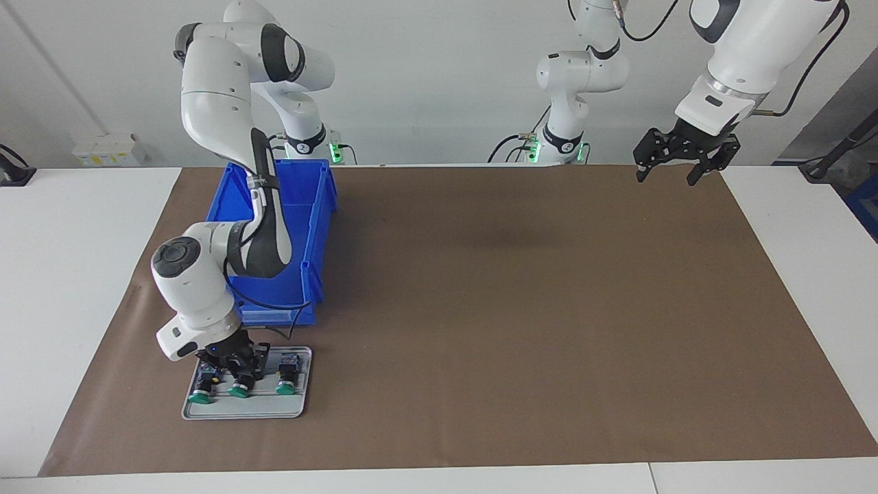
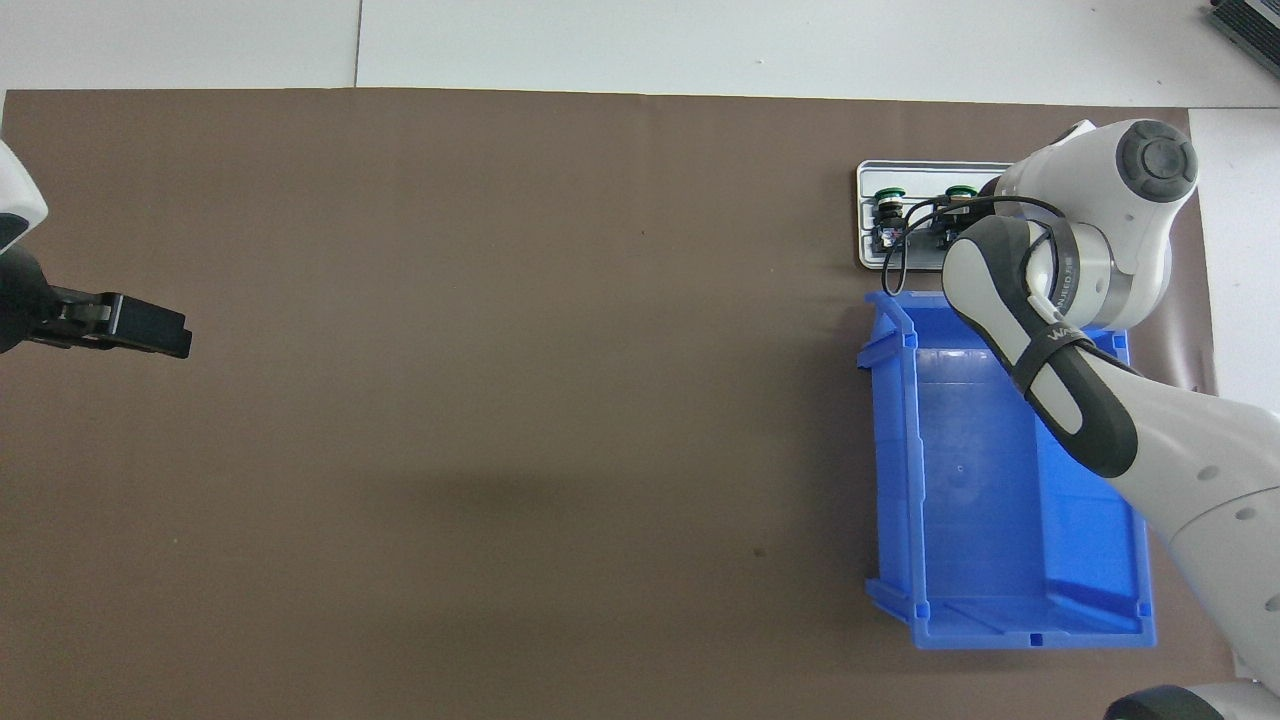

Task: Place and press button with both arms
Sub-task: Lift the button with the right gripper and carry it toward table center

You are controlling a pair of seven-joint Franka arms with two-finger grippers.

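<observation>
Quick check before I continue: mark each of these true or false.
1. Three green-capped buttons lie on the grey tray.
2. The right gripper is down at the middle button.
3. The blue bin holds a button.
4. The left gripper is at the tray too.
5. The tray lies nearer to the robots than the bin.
1. True: three buttons lie in a row on the grey tray.
2. True: the right gripper is down on the tray at the middle button, fingers around its black body.
3. False: the blue bin shows only bare floor inside.
4. False: the left gripper waits open in the air at the left arm's end of the table.
5. False: the tray lies farther from the robots than the bin.
</observation>
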